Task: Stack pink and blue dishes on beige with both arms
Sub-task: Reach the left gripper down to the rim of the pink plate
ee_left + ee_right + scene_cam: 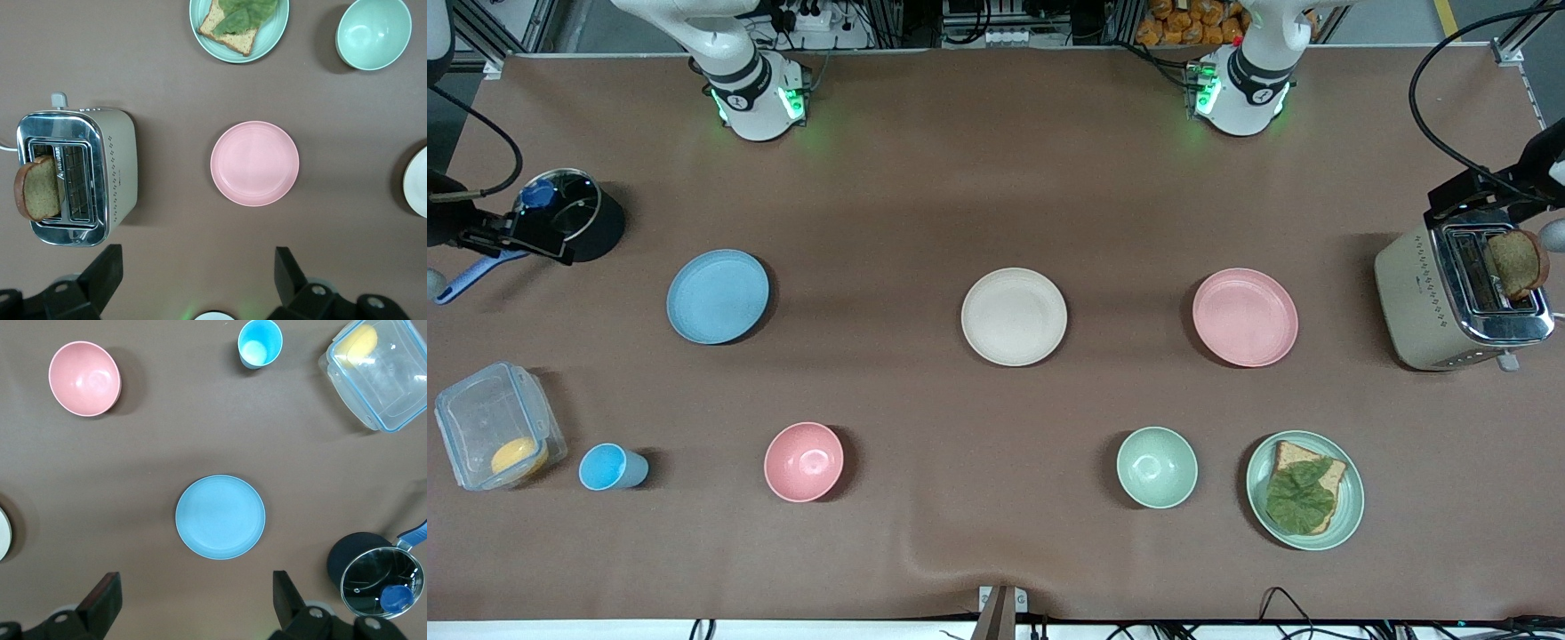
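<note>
Looking down through my two wrist cameras, I see both tools spread wide and holding nothing. The left gripper (197,280) hangs over bare table beside the pink plate (255,163), only its two dark fingers (103,270) showing at the frame edge. The right gripper (193,600) hangs the same way beside the blue plate (220,517). In the front view both grippers show, the left one by the toaster at the right side and the right one by the pot at the left side; at the top I see the white bases with green lights.

The beige plate (1014,316) sits mid-table between the other two, well apart from each; the pink plate lies toward the left arm's end, the blue plate toward the right arm's end. Nothing is stacked yet. Each wrist view catches only a sliver of the beige plate at its edge.

Nearer the front camera stand a pink bowl (804,461), a small blue cup (611,467), a green bowl (1157,467) and a green plate (1305,490) carrying bread topped with a leaf. A clear lidded box (496,426) with something yellow inside sits at the right arm's end, along with a dark pot (578,218) with a glass lid and a blue handle. A cream toaster (1458,298) with a slice of bread sticking up stands at the left arm's end; its side bears small marks I cannot read.

The surface is a brown cloth with a slight wrinkle at the near edge. Cables and metal framing run along the top.
</note>
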`<state>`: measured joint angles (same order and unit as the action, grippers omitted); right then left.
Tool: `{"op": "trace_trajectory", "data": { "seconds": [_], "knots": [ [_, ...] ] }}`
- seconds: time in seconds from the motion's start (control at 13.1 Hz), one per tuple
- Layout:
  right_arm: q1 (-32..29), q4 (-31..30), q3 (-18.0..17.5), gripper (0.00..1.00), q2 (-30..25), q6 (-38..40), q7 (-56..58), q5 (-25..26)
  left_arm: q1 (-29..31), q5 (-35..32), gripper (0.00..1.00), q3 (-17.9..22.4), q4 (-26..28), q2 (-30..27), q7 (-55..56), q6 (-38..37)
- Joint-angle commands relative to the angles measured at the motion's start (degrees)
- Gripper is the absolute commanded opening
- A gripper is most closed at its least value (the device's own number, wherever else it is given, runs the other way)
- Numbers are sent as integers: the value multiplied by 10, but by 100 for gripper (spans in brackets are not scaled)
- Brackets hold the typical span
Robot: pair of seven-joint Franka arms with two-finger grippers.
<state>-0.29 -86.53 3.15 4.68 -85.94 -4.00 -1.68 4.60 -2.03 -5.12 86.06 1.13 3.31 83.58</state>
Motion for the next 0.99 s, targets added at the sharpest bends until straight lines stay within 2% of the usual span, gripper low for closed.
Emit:
{"op": "trace_trajectory", "data": {
  "seconds": [0.0,0.31,0.54,0.69,0.92],
  "knots": [
    [-2,4,-2,100,0,6,-1,8,3,-7,100,-2,-7,-3,-7,-11],
    [-2,4,-2,100,0,8,-1,8,2,-8,100,-3,13,18,-29,-2],
    [-3,5,-2,100,2,12,-3,8,5,-22,100,-12,128,18,-12,106],
    [-1,6,-2,100,5,12,-4,8,7,-26,100,-12,230,16,-9,221],
    [-2,4,-2,100,8,15,-3,8,29,-46,100,-13,339,36,-9,362]
  ]
}}
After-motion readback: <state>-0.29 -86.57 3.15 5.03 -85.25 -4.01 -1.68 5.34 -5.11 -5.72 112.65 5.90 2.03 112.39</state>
